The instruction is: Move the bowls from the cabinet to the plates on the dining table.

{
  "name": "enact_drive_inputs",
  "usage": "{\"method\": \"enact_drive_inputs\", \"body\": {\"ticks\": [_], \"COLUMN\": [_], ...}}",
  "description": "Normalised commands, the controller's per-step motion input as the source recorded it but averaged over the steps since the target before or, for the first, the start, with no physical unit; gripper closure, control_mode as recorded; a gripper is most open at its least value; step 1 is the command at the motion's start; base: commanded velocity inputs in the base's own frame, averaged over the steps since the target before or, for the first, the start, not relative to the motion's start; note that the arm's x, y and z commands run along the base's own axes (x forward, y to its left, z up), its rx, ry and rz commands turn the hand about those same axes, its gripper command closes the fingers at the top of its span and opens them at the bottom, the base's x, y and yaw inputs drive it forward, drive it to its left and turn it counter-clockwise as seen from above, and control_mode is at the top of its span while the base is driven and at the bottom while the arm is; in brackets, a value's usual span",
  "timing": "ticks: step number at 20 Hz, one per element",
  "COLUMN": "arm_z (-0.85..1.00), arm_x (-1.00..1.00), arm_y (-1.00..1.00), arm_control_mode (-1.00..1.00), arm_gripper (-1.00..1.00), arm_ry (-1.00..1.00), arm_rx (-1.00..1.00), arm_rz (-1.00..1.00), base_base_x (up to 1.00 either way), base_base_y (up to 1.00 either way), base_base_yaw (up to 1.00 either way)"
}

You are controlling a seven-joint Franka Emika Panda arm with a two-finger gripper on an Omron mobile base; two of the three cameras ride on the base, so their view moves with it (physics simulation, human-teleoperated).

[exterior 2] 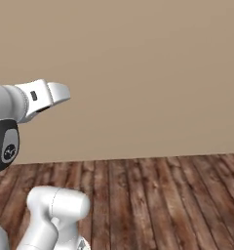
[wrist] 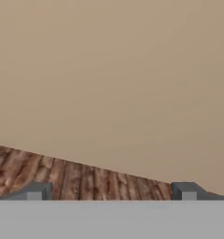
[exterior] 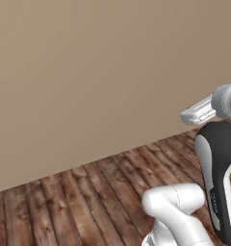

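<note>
Against the wall: a plain tan wall [exterior: 88,72] is faced, with a wooden plank floor [exterior: 88,202] below it.
Hand: the hand [wrist: 111,191] is held level, pointed at the wall.
Hand state: the fingertips [wrist: 37,191] are spread wide apart, with nothing gripped between them.
Bowls, cabinet, plates, desk: their place cannot be told from here.

A brown wooden plank floor [exterior: 88,192] with dark, weathered grain runs up to the foot of a plain tan wall [exterior: 88,72] on its far side. The robot's white lower arm is over the near planks, with open floor between it and the wall.
</note>
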Motion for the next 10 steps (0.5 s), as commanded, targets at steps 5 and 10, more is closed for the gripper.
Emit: {"method": "enact_drive_inputs", "body": {"ticks": [5, 10], "arm_z": [0.00, 0.00], "arm_x": [0.00, 0.00], "arm_y": [0.00, 0.00], "arm_control_mode": [1.00, 1.00], "arm_gripper": [-1.00, -1.00], "arm_ry": [0.00, 0.00], "arm_rx": [0.00, 0.00], "arm_rz": [0.00, 0.00], "base_base_x": [-0.04, -0.04], "base_base_y": [0.52, 0.52], "base_base_yaw": [0.37, 0.37]}}
